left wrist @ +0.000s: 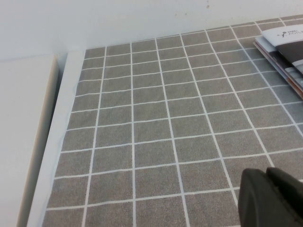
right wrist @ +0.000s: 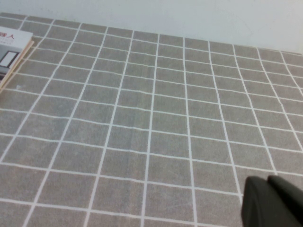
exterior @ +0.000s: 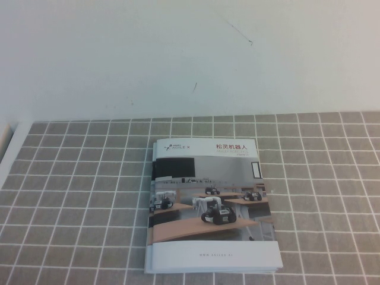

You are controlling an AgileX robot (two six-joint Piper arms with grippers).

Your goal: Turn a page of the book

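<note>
The book (exterior: 211,205) lies closed and flat on the grey tiled cloth (exterior: 77,196), near the middle of the table's front. Its cover shows robots on wooden desks, white bands and a red Chinese title. The inner page is hidden under the cover. A corner of the book shows in the left wrist view (left wrist: 284,52) and in the right wrist view (right wrist: 12,52). My left gripper (left wrist: 270,198) is shut and empty, over bare cloth far to the left of the book. My right gripper (right wrist: 270,203) is shut and empty, over bare cloth far to the right of the book. Neither arm shows in the high view.
A white wall (exterior: 190,53) rises behind the cloth. A white border strip (left wrist: 57,142) and a pale raised block (left wrist: 21,132) run along the cloth's left edge. Bare cloth lies on both sides of the book.
</note>
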